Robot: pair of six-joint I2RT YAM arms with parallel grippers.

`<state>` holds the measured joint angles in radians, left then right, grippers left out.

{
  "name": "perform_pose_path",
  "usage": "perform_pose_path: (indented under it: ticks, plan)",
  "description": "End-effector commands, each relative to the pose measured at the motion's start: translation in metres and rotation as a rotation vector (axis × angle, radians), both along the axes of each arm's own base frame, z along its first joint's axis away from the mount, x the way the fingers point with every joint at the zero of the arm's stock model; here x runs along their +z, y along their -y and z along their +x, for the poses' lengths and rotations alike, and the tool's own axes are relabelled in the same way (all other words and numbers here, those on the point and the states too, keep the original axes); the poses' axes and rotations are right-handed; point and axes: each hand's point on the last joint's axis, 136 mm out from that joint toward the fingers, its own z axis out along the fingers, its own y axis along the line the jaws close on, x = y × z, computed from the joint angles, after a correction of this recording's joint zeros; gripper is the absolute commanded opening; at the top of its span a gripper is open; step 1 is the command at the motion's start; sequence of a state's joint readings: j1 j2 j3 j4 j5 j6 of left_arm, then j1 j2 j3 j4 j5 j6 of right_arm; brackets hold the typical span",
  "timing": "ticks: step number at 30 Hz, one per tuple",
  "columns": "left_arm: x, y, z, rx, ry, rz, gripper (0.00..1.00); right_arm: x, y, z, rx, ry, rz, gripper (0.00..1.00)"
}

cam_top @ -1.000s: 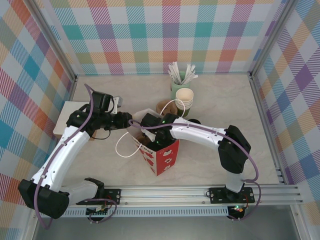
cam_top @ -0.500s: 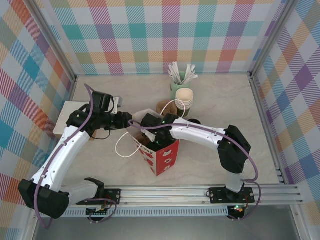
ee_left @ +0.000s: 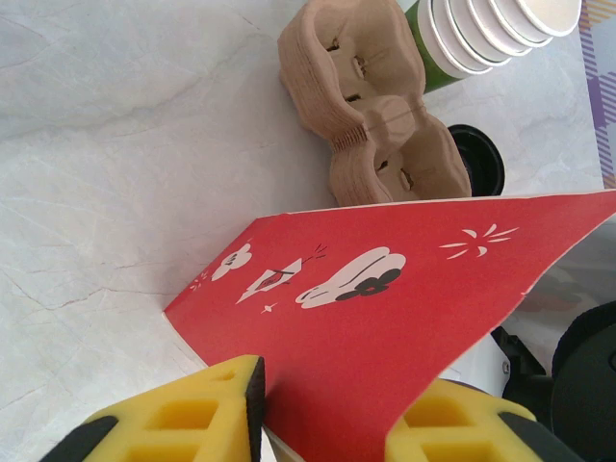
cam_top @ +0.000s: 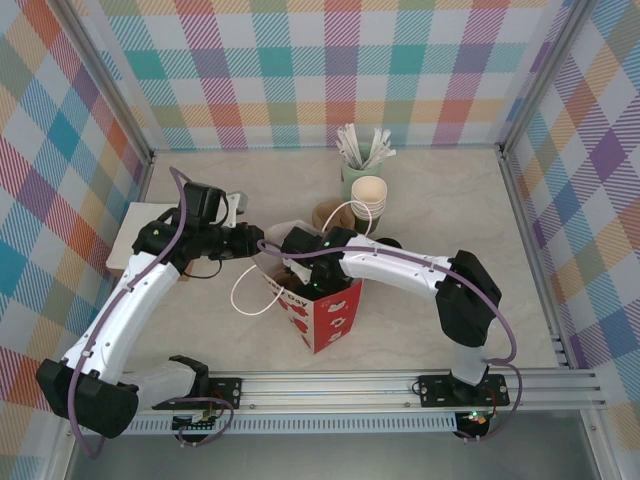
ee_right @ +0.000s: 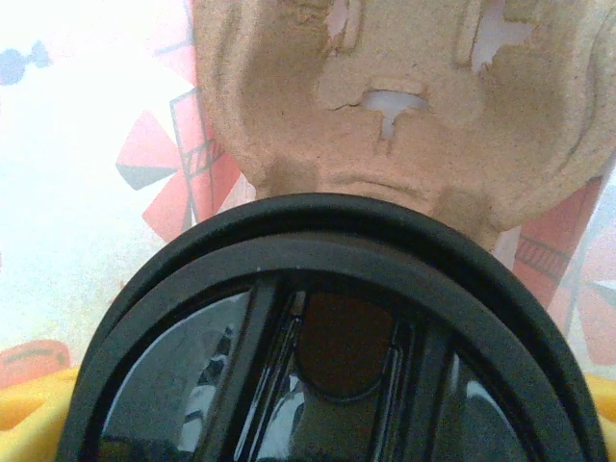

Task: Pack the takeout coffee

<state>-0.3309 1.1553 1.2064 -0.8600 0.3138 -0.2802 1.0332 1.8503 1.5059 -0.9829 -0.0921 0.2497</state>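
Since the earlier frames, the near lip of the red paper bag (cam_top: 330,310) has tipped slightly and shows more of its lettering. Both arms sit where they were.

At far left a white board (cam_top: 125,235) lies at the foot of the side wall, its right edge under the left arm. The left pincer (ee_left: 332,385) is at the bag's left lip. In its wrist view the yellow pads (ee_left: 192,409) stand either side of the red wall and touch it, narrowed onto the paper. A white handle loop (cam_top: 245,295) trails on the counter (cam_top: 450,200) just left of the bag.

The bag stands mid-counter, near the front rail (cam_top: 350,385), with its mouth open. The right pincer (ee_right: 308,399) reaches into the mouth from the right. The takeout coffee (ee_right: 318,366) is inside the bag between that pincer's fingers, with its black lid facing the wrist camera and a pulp carrier (ee_right: 404,115) just beyond it. The jaws stand wide.

Behind the bag are a stack of pulp carriers (cam_top: 325,212), a stack of lidless cups (cam_top: 368,198) touching it, a loose black lid (cam_top: 388,243) and a pot of stirrers (cam_top: 358,160) near the back wall. The right half of the counter is open up to the side wall.

The lid covers the right pads, so I cannot tell whether they press on the cup. The cup's body is hidden. From above, the right wrist covers the bag's mouth.
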Motion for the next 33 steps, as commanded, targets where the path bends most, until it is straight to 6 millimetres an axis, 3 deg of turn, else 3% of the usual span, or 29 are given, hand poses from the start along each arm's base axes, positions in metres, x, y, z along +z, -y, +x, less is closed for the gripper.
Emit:
perform_pose_path:
  ticks: [1,11,18,33]
  plan:
    - [0.009,-0.001,0.002,-0.011,0.049,-0.011,0.25,-0.002,0.009,-0.014,0.009,-0.060,-0.048,0.89]
    - [0.012,-0.003,0.003,-0.002,0.057,-0.003,0.26,0.008,0.007,-0.011,0.006,-0.036,-0.025,0.84]
    - [0.021,-0.005,0.004,0.004,0.077,0.001,0.51,0.028,0.005,-0.004,0.001,0.010,0.001,0.83]
    - [0.065,-0.024,-0.001,0.073,0.249,0.020,0.83,0.049,0.006,0.002,-0.008,0.053,0.023,0.82]
